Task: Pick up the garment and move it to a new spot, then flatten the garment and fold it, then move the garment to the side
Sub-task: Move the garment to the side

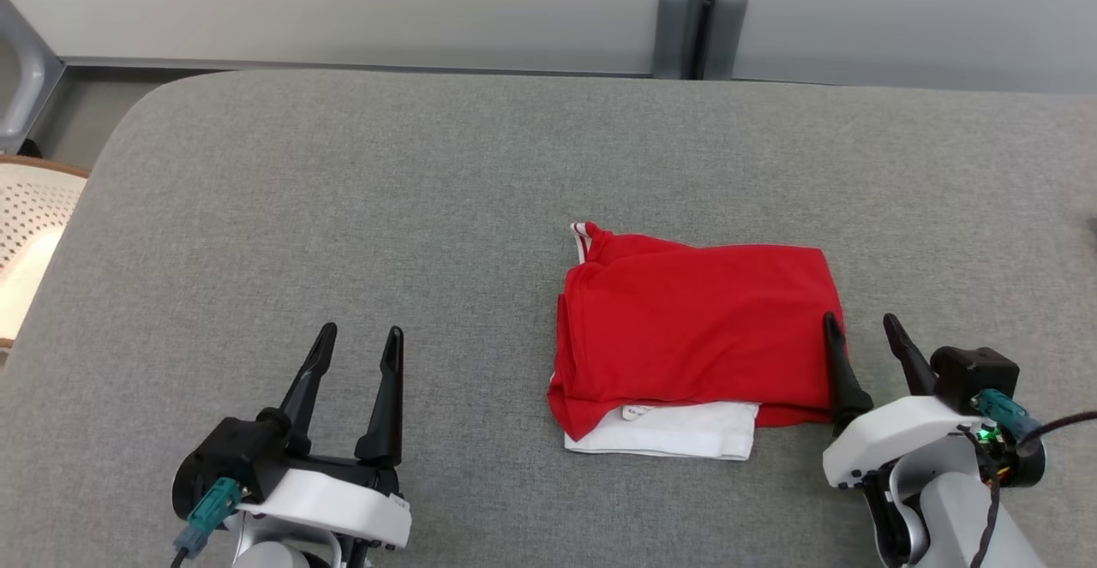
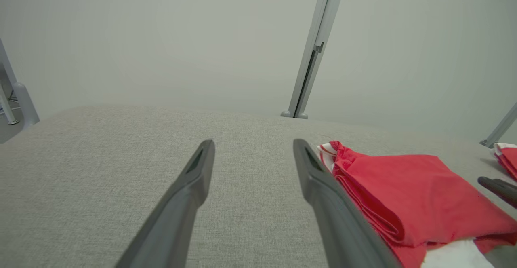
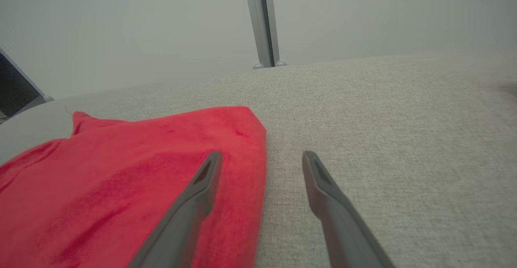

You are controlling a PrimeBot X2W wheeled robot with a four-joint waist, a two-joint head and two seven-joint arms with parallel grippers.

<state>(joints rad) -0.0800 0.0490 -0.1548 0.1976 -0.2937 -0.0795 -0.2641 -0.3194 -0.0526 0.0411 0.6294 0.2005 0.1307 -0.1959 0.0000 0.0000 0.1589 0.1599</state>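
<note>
Looking down from the head camera, I see the garment (image 1: 694, 337) lying folded just right of centre in the frame on the grey padded surface (image 1: 343, 208). It's red, with a white layer poking out along its lower edge. The left gripper (image 1: 361, 331) sits at the lower left, fingers spread apart, nothing between them, well apart from the cloth. The right gripper (image 1: 859, 319) is at the lower right, also spread wide and empty. On the right wrist view, one finger (image 3: 202, 187) lies over the garment's edge and the other over bare grey. I can't tell whether it touches.
</note>
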